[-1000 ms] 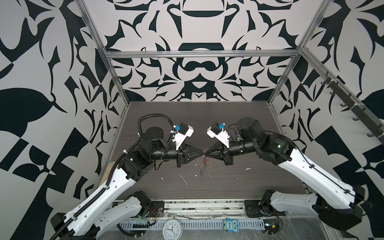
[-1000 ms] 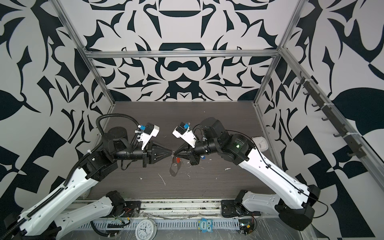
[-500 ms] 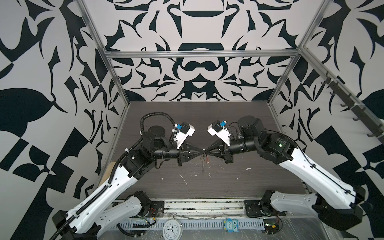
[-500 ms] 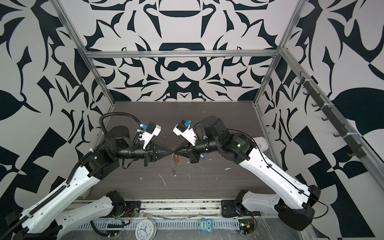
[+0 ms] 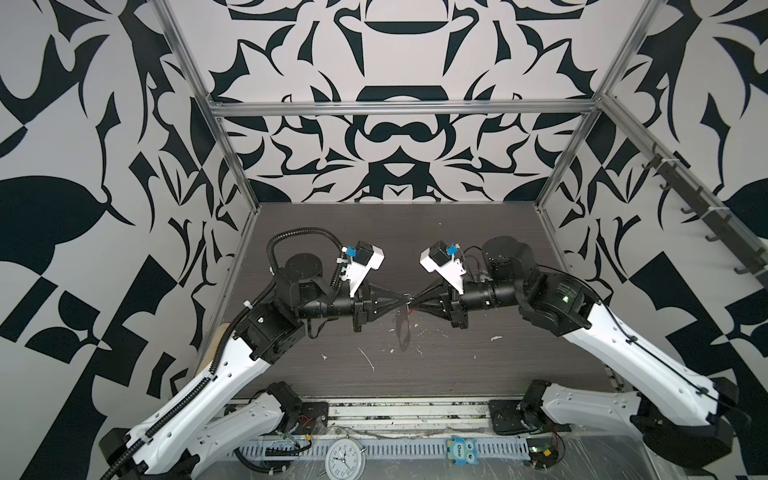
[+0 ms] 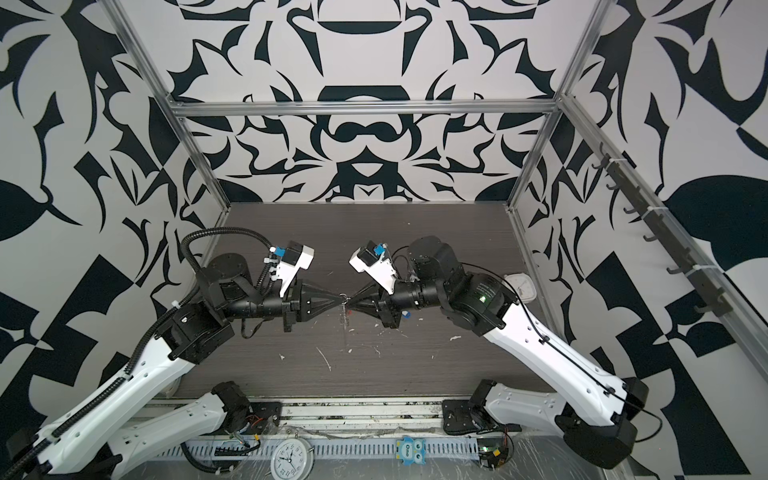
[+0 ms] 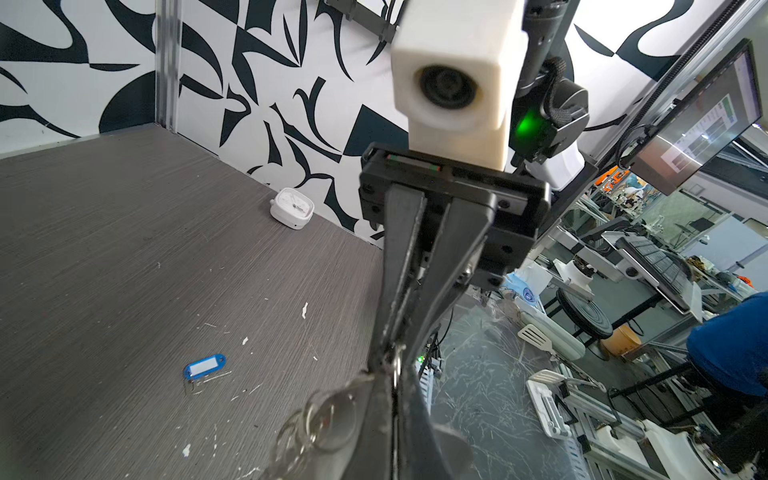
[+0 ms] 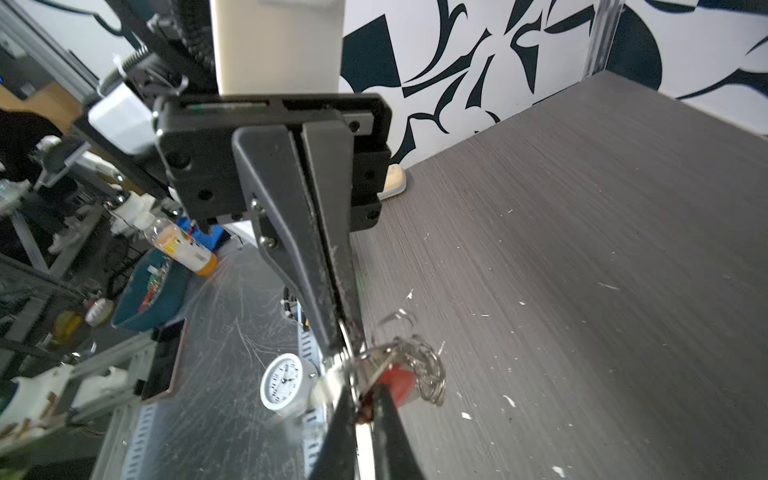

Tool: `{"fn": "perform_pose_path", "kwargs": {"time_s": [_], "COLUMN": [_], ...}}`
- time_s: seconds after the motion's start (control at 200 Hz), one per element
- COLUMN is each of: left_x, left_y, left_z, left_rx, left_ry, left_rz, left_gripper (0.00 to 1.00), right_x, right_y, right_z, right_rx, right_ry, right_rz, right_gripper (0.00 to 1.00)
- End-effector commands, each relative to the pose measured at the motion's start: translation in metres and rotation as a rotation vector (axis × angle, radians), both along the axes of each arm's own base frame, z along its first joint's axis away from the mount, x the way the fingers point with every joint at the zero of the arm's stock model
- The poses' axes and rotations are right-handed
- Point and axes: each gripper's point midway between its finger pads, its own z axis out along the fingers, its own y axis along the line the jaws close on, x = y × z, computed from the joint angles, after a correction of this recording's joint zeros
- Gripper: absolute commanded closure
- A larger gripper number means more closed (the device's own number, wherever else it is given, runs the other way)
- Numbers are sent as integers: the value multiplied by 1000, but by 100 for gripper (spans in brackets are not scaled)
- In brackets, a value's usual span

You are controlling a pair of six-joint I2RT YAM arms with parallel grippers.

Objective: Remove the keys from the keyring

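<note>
- The keyring (image 5: 409, 297), thin silvery wire rings linked in a short chain, hangs above mid-table, its long axis roughly downward.
- The left gripper (image 5: 404, 299) and right gripper (image 5: 415, 304) meet tip to tip, tapered black fingers pressed together, each pinching the rings.
- The red key (image 8: 398, 380), a glossy plastic tag, dangles among the rings.
- The blue key (image 7: 204, 366), oblong and white-labelled, lies flat on the grey wood-grain table (image 7: 104, 249), well apart.

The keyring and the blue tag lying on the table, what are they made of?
The keyring looks like thin metal: its linked rings are silvery and glint in the light. The blue tag looks like smooth plastic, evenly coloured with rounded ends; its white window may be paper, though that is too small to tell.
</note>
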Motion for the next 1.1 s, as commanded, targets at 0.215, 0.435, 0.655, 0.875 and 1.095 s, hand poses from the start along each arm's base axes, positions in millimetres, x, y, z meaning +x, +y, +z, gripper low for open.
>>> {"fn": "perform_pose_path", "kwargs": {"time_s": [0.215,0.435,0.655,0.875,1.095], "left_x": [11,13,3,-4,-10], "left_y": [12,13,12,13,12], "left_z": [20,28,20,14,19], "left_rx": [-121,-201,-157,-146,-183], "left_ry": [-75,-73,-86,-106,-121], "left_rz": [125,141,85,54,14], "left_gripper": [100,100,100,100,100], "right_x": [4,-3,-8,-13,-6], "right_y": [9,28,24,-3,-8], "right_z": [8,-8,-7,32,54], "right_rx": [61,20,19,111,196], "right_ry": [-13,-42,-69,-191,-226], "right_rz": [-2,21,12,-53,-122], "right_gripper": [100,100,91,63,59]}}
